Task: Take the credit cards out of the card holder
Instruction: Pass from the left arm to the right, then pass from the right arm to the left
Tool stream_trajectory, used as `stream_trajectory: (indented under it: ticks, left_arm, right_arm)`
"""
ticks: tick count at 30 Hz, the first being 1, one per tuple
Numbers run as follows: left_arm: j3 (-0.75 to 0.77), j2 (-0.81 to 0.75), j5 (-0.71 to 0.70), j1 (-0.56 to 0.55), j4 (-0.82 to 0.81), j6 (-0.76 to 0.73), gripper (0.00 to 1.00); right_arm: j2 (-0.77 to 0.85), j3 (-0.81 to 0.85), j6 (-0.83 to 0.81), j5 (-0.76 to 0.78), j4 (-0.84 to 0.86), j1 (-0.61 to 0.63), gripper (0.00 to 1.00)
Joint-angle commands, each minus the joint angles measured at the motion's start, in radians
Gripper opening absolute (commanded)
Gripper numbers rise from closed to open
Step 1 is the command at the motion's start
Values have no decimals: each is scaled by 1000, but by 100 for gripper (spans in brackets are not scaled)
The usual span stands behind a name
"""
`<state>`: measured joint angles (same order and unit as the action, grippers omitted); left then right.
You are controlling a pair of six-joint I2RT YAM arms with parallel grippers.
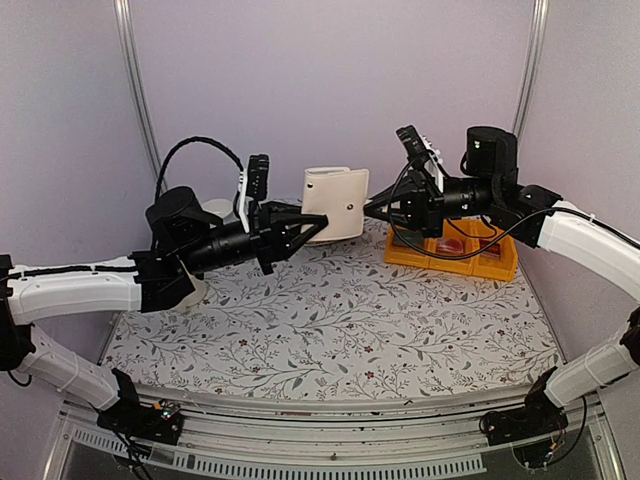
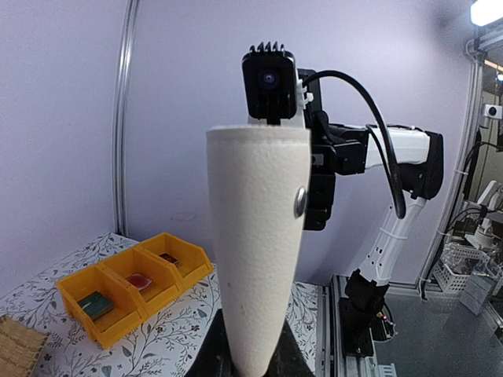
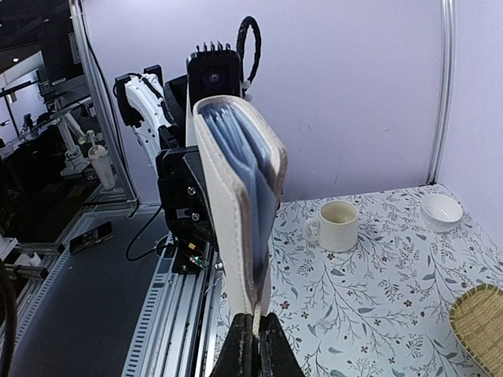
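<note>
Hovering above the bench (image 1: 330,320), the card holder (image 1: 335,203) is caught between both grippers. The left gripper (image 1: 312,228) is clenched on one edge and the right gripper (image 1: 372,212) is pinched tight on the opposite edge. The holder's bluish clear pockets sit just beyond the right fingertips. The step in hand looks like a handover of the holder. Next, the left gripper probably needs to let go while the right gripper keeps holding the card holder.

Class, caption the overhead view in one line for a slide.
A cream card holder gripped in mid-air by the left claw and right claw, above a floral table with yellow bins.
</note>
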<state>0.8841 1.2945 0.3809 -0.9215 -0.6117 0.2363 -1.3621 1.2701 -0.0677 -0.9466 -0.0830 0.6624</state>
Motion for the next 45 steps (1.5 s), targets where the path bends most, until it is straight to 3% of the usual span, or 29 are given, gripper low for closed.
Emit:
stream_trajectory:
  ticks: [1, 5, 10, 16, 22, 26, 28, 31, 35, 45]
  left_arm:
    - [-13, 41, -51, 54, -47, 137, 0]
    - [3, 98, -155, 88, 23, 225, 56]
    - [26, 142, -200, 117, 123, 247, 97]
    - [-32, 129, -147, 122, 84, 166, 98]
    - [-71, 120, -10, 123, 50, 60, 98]
    - [-160, 91, 103, 122, -163, 83, 98]
    - [-197, 88, 86, 121, -259, 112, 98]
    - [-188, 105, 25, 122, -279, 136, 98]
    - [-206, 122, 65, 112, -382, 142, 99]
    - [-203, 134, 58, 42, -430, -64, 98]
  right_arm:
    - [40, -4, 49, 63, 3, -3, 1]
    - [20, -14, 150, 103, -17, -3, 1]
    - [-11, -3, 286, 148, -48, -2, 1]
    - [-39, 35, 418, 275, -108, -3, 1]
    - [-31, 55, 436, 163, -28, -2, 1]
    - [-23, 79, 442, 115, 16, -3, 2]
    - [-23, 80, 456, 84, 53, -2, 1]
    - [-23, 80, 487, 52, 105, -3, 1]
    - [-19, 78, 516, 7, 167, -2, 1]
    - [-23, 102, 565, -9, 234, -2, 2]
